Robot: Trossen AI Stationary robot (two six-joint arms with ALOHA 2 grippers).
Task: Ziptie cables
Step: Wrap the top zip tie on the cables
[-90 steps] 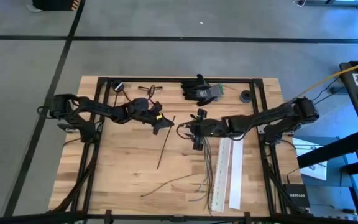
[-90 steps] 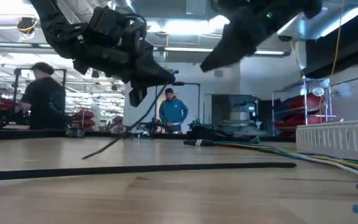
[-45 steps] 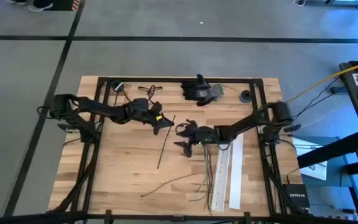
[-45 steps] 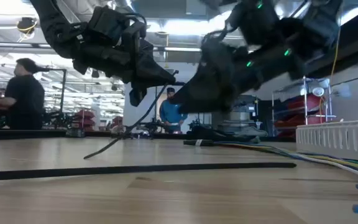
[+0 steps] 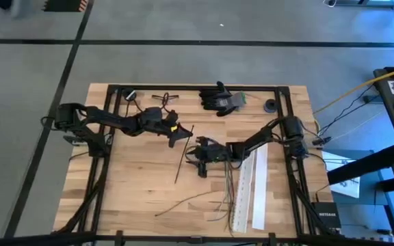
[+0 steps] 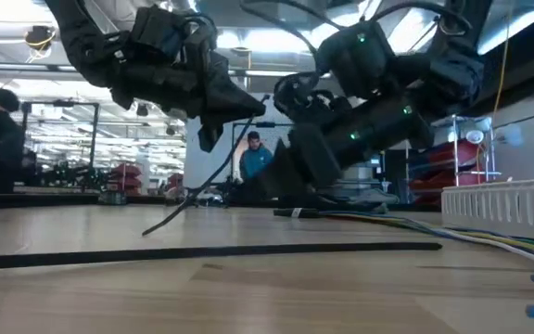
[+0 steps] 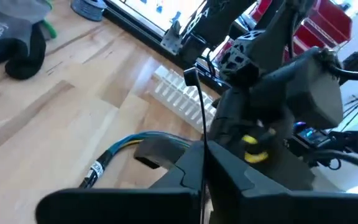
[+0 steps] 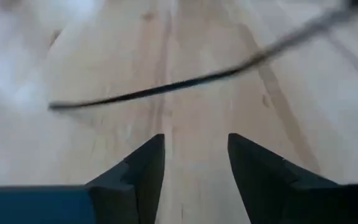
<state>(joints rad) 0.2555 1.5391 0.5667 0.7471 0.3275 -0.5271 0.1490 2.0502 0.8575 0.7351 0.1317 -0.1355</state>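
Wooden slats form the table [image 5: 142, 171], which sits inside a black metal frame on a grey concrete floor. Beyond it, the low view shows a bright workshop with 2 people standing far back.

Landmark: 2 long white strips, 1 perforated and 1 plain, lie side by side on the table. Just beside them, on the side toward the left arm, lies the bundle of cables [image 5: 229, 188], thin dark, greenish and brown wires running parallel to the strips; 1 or 2 loose wires [image 5: 183, 203] curl further away from the strips. The exact wire count is too fine to tell.

The left gripper [image 5: 180, 134] hangs well away from the strips and is clamped on 1 long thin black zip tie [image 5: 182, 156], whose free end slants down to the wood. The left wrist view shows the fingers closed around the tie [image 7: 202, 134].

The right gripper [image 5: 202, 158] sits low near the head end of the cables, between the strips and the zip tie. Its 2 fingers [image 8: 143, 168] stand narrowly apart and hold nothing, with the tie crossing the wood just ahead of them.

Risks, as a judgement: the tie's tail looks springy, so the right gripper could close beside it and miss, or push it aside. The 2 arms are close together and could collide. The loose wires may be left out of the bundle.

1 dark glove [image 5: 219, 99] lies well beyond the strips' far end.
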